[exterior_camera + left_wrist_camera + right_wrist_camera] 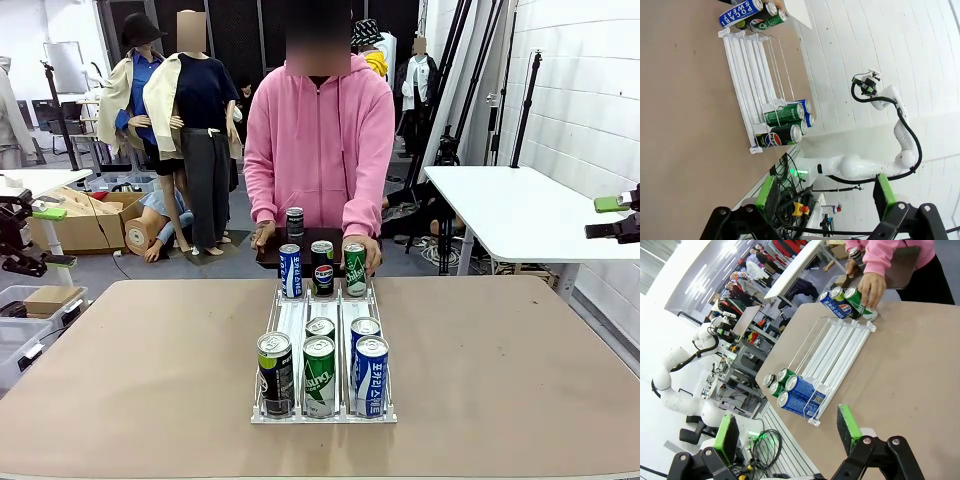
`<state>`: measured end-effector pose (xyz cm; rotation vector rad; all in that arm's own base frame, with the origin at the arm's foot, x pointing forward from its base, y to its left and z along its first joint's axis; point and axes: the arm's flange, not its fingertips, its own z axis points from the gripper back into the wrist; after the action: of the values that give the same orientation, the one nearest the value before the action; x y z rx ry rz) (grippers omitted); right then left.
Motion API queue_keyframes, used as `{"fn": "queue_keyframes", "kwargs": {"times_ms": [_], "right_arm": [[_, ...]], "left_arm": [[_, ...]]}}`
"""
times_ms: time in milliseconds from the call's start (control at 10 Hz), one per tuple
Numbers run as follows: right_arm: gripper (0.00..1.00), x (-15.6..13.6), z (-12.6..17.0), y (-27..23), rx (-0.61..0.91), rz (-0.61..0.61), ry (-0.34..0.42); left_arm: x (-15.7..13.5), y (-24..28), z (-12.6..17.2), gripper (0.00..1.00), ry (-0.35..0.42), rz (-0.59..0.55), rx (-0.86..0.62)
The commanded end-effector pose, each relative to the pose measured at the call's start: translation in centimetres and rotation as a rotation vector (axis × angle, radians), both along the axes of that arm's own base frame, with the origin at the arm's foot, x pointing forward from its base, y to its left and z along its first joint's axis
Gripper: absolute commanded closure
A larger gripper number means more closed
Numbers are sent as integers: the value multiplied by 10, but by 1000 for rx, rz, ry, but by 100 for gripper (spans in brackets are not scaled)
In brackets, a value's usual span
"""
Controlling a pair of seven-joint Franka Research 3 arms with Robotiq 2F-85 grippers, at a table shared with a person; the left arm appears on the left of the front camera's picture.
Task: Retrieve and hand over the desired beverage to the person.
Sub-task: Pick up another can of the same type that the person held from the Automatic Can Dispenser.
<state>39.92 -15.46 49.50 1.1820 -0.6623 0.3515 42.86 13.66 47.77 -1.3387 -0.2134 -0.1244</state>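
A white wire rack [299,318] stands mid-table with cans at both ends. At its near end are a black can [275,372], a green can [319,375] and a blue can [371,375], with two more behind them. At the far end stand a blue can [290,270], a Pepsi can [322,267] and a green can [355,268]. The person [320,140] rests one hand [871,287] on that green can and holds a dark tray [270,255] carrying a black can [294,222]. My left gripper [40,215] [825,192] and right gripper [605,217] [787,432] hang open, off to the table's sides.
A white side table [500,205] stands at the back right. Cardboard boxes [85,220] and plastic bins [30,310] sit on the floor at the left. The brown tabletop [500,370] is bare on both sides of the rack.
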Motion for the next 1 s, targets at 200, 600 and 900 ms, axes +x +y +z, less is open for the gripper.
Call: {"fn": "queue_keyframes", "kwargs": {"times_ms": [200, 600, 900], "right_arm": [[0, 0, 0, 1, 8, 5, -6], [0, 0, 0, 1, 8, 5, -6], [0, 0, 0, 1, 8, 5, -6]], "left_arm": [[-4, -1, 2, 0, -4, 8, 1], [-4, -1, 2, 0, -4, 8, 1], [-4, -1, 2, 0, -4, 8, 1]]}}
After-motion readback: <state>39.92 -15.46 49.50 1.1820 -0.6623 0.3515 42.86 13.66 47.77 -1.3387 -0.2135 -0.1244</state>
